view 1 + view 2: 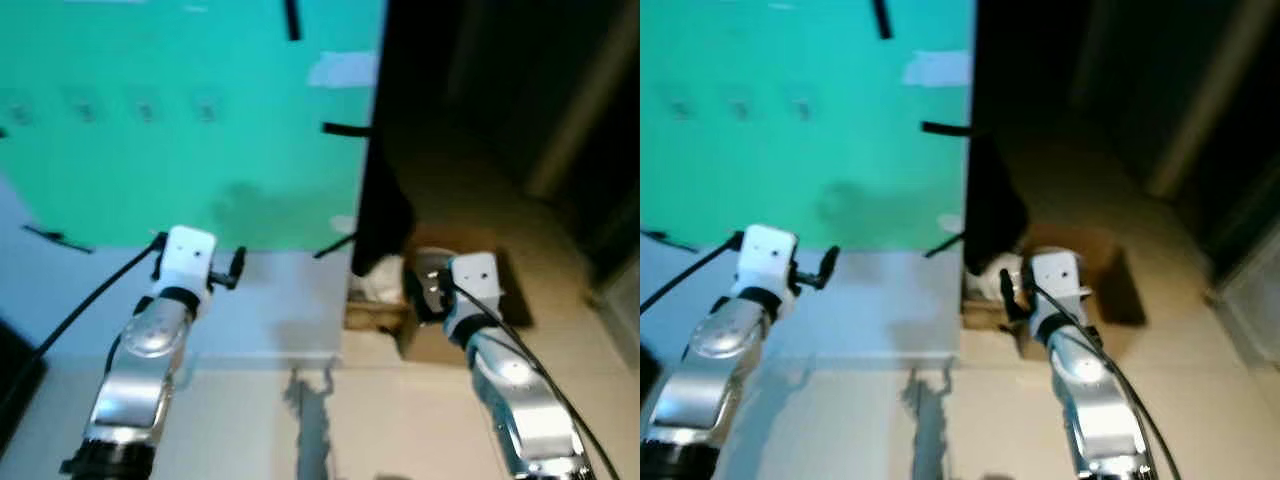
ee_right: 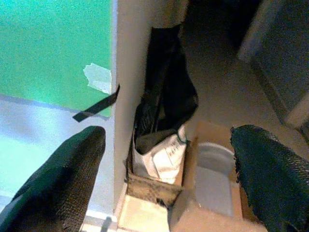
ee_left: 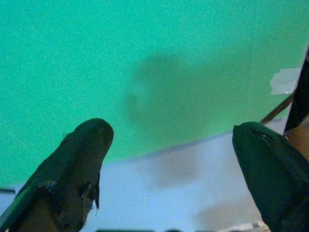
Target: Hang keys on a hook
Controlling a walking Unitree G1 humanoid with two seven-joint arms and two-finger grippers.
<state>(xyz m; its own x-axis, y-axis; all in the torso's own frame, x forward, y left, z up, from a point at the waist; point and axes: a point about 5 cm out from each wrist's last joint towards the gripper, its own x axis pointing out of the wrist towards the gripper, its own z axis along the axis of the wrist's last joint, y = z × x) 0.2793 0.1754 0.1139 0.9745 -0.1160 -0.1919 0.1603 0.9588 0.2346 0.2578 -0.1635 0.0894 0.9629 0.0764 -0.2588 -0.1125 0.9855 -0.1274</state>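
Note:
A row of small faint hooks [image 1: 147, 110] sits high on the green wall panel [image 1: 200, 170], far above both arms. My left gripper [image 3: 173, 128] faces this green wall near its lower edge, open wide with nothing between its fingers [image 3: 77, 159]. Its white wrist [image 1: 188, 255] is raised at the left. My right gripper [image 2: 169, 131] is open too and holds nothing. It points at the wall's corner, over a black bag and a cardboard box. Its wrist [image 1: 470, 280] is at the right.
A black bag [image 1: 380, 220] hangs at the panel's right edge above a white sack [image 2: 161, 154]. A cardboard box [image 2: 212, 203] holding a pale bowl [image 2: 215, 157] stands on the floor. Black tape strips [image 1: 345, 128] and a white patch [image 1: 345, 68] mark the panel. A dark doorway lies at right.

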